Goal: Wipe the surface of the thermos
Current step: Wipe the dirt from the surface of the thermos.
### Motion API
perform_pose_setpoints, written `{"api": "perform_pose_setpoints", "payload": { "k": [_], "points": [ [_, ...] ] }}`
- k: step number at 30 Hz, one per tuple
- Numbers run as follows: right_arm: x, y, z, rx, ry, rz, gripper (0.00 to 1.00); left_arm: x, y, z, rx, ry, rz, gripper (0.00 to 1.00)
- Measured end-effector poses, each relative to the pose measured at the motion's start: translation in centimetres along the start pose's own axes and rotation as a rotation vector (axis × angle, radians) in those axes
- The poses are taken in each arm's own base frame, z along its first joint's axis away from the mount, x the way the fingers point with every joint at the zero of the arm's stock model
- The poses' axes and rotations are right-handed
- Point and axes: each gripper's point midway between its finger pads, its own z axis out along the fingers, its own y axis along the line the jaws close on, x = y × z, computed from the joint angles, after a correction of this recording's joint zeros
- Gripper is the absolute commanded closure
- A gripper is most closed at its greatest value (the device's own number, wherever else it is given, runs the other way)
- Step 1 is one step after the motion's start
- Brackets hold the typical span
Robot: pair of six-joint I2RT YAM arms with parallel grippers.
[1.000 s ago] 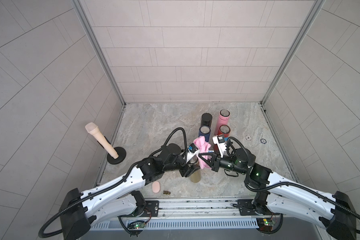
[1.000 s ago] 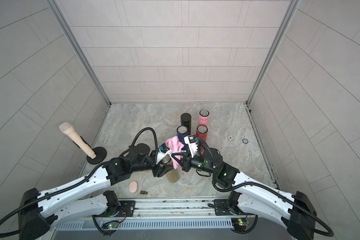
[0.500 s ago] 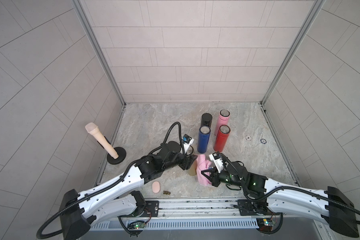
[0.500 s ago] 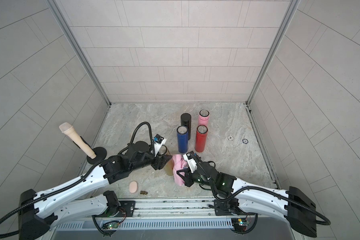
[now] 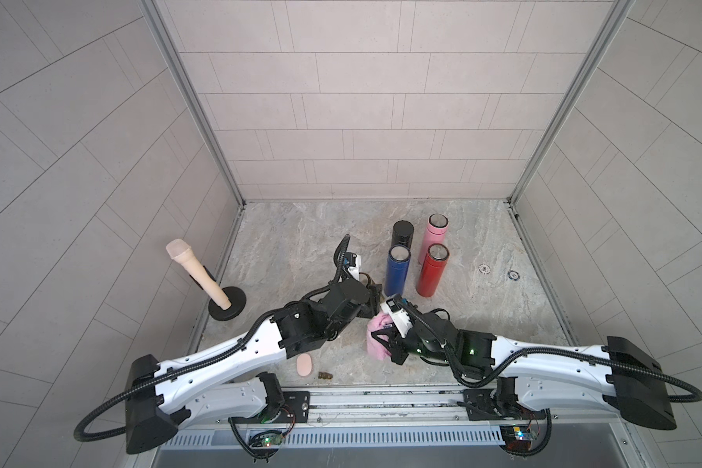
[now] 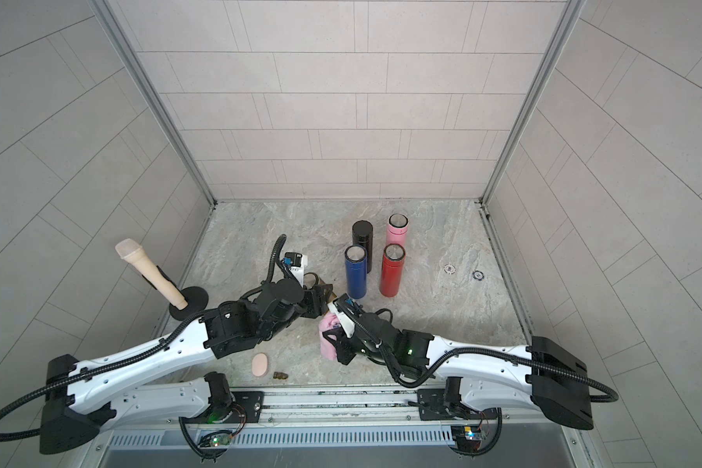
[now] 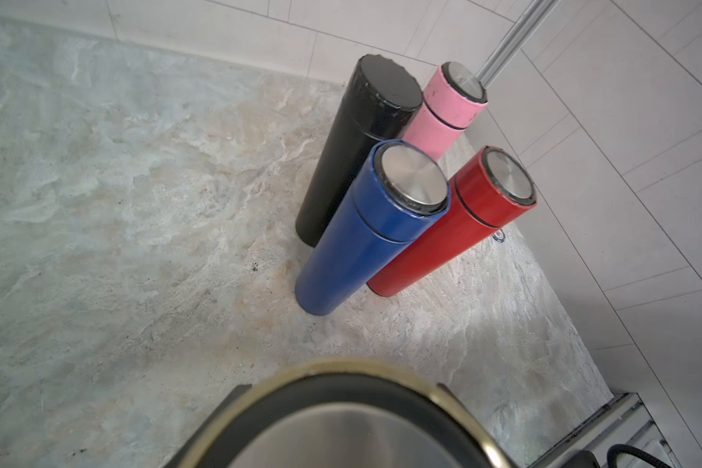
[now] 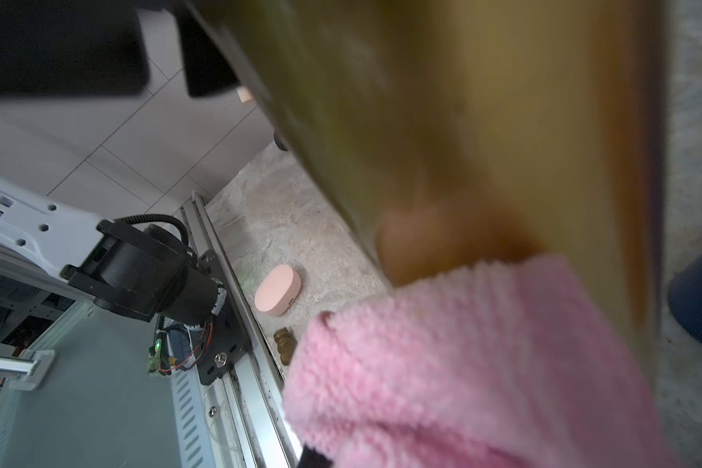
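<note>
Your left tool [image 5: 371, 290] is clamped high on the gold thermos [image 8: 463, 121], front-centre of the bench [image 5: 300, 243]. Your right tool [image 5: 386, 342] pinches the pink cloth [image 8: 463, 364] against its side. It's rigid, smooth metal and likely slippery, so grip near the lid.

You see a brass piece [image 5: 325, 375] just beside the pink case [image 5: 304, 365], a microphone stand [image 5: 238, 308] well apart.

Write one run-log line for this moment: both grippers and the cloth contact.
left gripper: shut on gold thermos | right gripper: shut on pink cloth | contact: pink cloth against gold thermos side
</note>
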Motion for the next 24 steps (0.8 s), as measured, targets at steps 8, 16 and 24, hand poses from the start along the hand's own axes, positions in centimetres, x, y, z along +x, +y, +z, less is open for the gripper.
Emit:
{"api": "perform_pose_setpoints", "payload": {
  "k": [8,16,24],
  "points": [
    [-4.0,2.4,-1.3,-0.049,-0.169,-0.042,1.0,0.1,-0.3,-0.4,0.014,-0.001,-0.047,1.0],
    [-0.4,-1.5,-0.5,0.091,-0.115,0.017,1.0,-0.6,0.0,-1.0,0.008,-0.03,-0.053,1.0],
    [0.0,-1.4,-0.1,0.117,-0.078,0.012,1.0,-0.7,0.1,-1.0,0.002,-0.037,-0.053,1.0]
  ]
}}
